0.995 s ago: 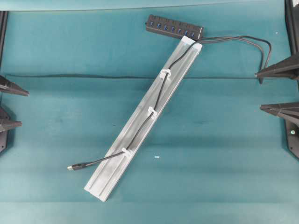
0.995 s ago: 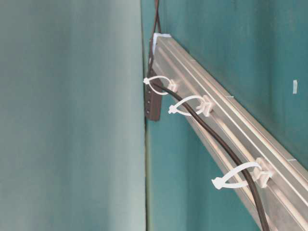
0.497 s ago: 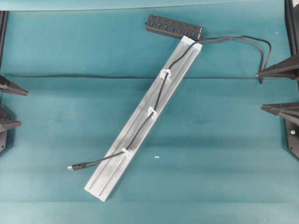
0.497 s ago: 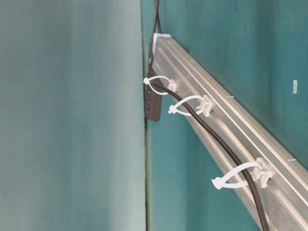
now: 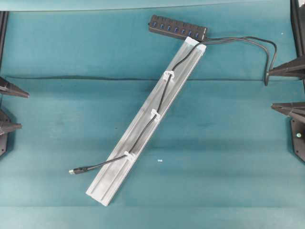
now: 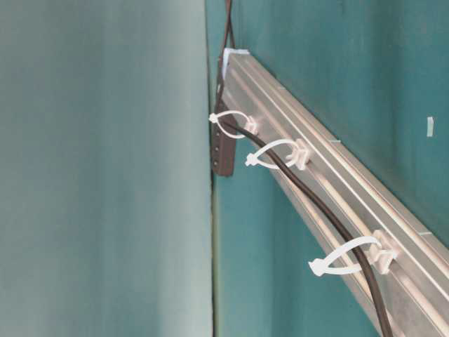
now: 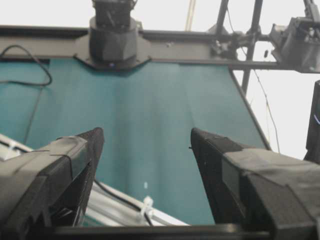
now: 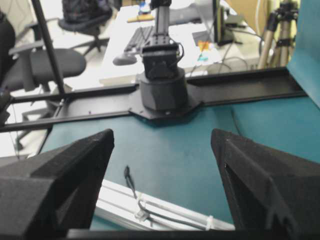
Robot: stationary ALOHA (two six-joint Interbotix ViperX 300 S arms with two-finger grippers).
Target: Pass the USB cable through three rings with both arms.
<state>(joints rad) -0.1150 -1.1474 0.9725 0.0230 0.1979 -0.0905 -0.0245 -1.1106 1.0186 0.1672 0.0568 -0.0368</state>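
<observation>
- though the hub (image 5: 177, 27) shows a row of blue ports, no brand, label or writing is legible on it or anywhere else on the table
- rail (image 5: 143, 129) lies on the teal mat (image 5: 228, 157) on a diagonal, long axis running from lower left to upper right in the overhead view, upper end just beside the hub
- usb cable (image 5: 162, 95) leaves the right end of the hub, loops out toward the right edge, comes back and follows the rail's long axis down its length
- three rings (image 5: 155, 113) sit spaced along the rail; the cable passes under all three in the overhead view, and the table-level view shows the cord inside each white loop (image 6: 280, 153)
- plug (image 5: 73, 171) lies flat on the mat just off the rail's lower left side, tip pointing left and away from the rail, past the lowest ring
- a small white fleck (image 5: 160, 161) lies on the mat to the right of the rail's lower part
- left gripper (image 7: 145, 145) at the left edge of the mat, jaws spread wide, nothing between them, well apart from the cable
- right gripper (image 8: 162, 142) at the right edge, jaws spread wide and empty; its upper finger (image 5: 288, 70) is near the cable's outer loop, contact cannot be told
</observation>
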